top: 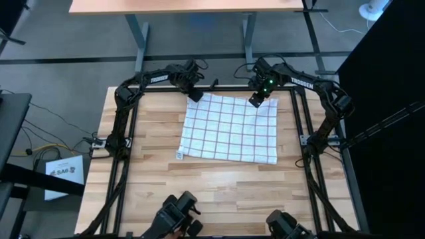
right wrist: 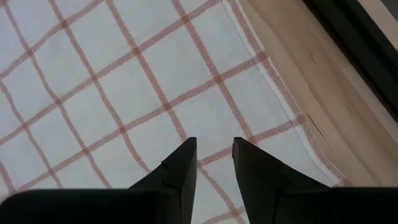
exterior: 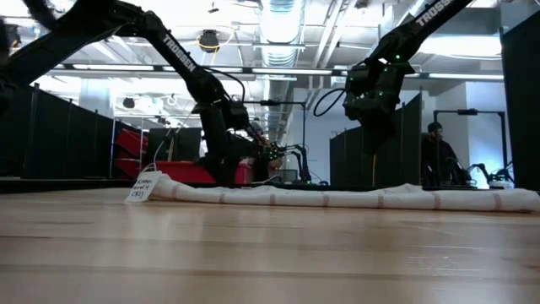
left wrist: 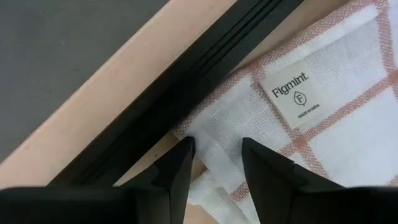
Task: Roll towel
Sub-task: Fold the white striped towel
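The large thin white cloth towel with its grid of reddish-brown lines [top: 230, 127] lies spread flat on the light wooden plank table [top: 153, 192], in the table's far half and somewhat toward the right edge. It sits slightly skewed, its far edge close to the black metal frame rail [top: 226, 87] that runs along the far edge of the table. A small white paper tag [top: 179, 155] hangs off the towel's near-left corner and rests on the wood.

The left gripper [top: 195, 95] is down at the towel's far-left corner. In the left wrist view its two dark fingers [left wrist: 177, 171] stand a little apart with a small fold of the corner hem between them — whether they actually pinch the cloth is hard to say from here. Just beyond the fingertips lies a small square white sewn label printed "Figmint" [left wrist: 291, 97], and beside it the dark rail.

The right gripper [top: 255, 100] hovers over the towel's far edge, nearer the far-right corner. Its fingers [right wrist: 177, 168] stand slightly apart above the checked cloth, with the towel's hem and bare wood just beside them — nothing sits between the fingers.
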You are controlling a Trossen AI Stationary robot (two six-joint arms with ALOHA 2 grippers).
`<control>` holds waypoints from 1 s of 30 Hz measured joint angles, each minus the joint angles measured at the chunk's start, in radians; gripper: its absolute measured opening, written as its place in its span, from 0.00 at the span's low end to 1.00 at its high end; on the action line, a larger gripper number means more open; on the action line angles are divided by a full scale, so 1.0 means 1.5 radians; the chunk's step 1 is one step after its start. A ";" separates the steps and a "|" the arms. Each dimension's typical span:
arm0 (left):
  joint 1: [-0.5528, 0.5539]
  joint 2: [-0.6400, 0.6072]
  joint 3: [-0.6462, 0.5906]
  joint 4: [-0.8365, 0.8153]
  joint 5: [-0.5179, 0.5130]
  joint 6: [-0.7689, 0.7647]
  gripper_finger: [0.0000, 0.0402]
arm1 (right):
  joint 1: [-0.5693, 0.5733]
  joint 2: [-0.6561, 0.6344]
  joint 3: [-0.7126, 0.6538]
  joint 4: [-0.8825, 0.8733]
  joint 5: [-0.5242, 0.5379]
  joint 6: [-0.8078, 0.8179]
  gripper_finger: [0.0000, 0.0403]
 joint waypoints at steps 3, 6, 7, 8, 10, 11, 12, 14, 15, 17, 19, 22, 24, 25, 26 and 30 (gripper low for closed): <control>0.002 0.000 0.016 -0.014 -0.008 0.005 0.28 | 0.000 0.000 0.000 0.000 0.000 -0.002 0.23; 0.003 0.000 0.025 -0.016 -0.011 0.011 0.20 | 0.000 0.000 0.000 0.000 0.000 -0.002 0.23; 0.002 0.000 0.026 -0.014 -0.010 0.015 0.16 | 0.000 0.000 0.000 0.001 0.000 -0.003 0.23; 0.001 0.000 0.026 -0.012 -0.010 0.019 0.12 | 0.000 0.000 0.000 0.001 0.000 -0.003 0.23; 0.000 0.000 0.026 -0.014 -0.003 0.023 0.04 | 0.000 0.000 0.000 0.001 0.000 -0.007 0.23; 0.000 0.000 0.026 -0.014 0.007 0.023 0.02 | 0.000 0.000 0.000 0.001 0.000 -0.007 0.23; 0.000 0.000 0.026 -0.013 0.017 0.022 0.02 | -0.001 0.000 0.000 0.001 0.000 -0.008 0.23; 0.000 0.000 0.027 -0.013 0.020 0.019 0.04 | -0.001 0.000 0.000 0.001 0.000 -0.008 0.23; 0.000 0.000 0.027 -0.013 0.020 0.018 0.05 | -0.001 0.000 0.000 0.001 0.000 -0.008 0.23; 0.000 0.000 0.027 -0.013 0.021 0.017 0.07 | -0.001 0.000 0.000 0.001 0.000 -0.008 0.23; 0.000 0.000 0.027 -0.013 0.022 0.016 0.10 | -0.001 0.000 0.000 0.002 0.000 -0.008 0.23; 0.000 0.000 0.027 -0.014 0.024 0.015 0.14 | -0.001 0.000 0.000 0.002 0.000 -0.009 0.23; 0.000 0.000 0.027 -0.016 0.025 0.011 0.18 | -0.001 0.000 0.000 0.002 0.000 -0.010 0.23; 0.000 0.000 0.027 -0.019 0.025 0.009 0.21 | -0.001 0.000 0.000 0.002 0.000 -0.010 0.23; 0.000 0.000 0.027 -0.024 0.025 0.007 0.23 | -0.001 0.000 0.000 0.002 0.000 -0.012 0.23; 0.001 0.002 0.026 -0.028 0.020 -0.003 0.32 | -0.001 0.000 0.000 0.005 0.000 -0.020 0.23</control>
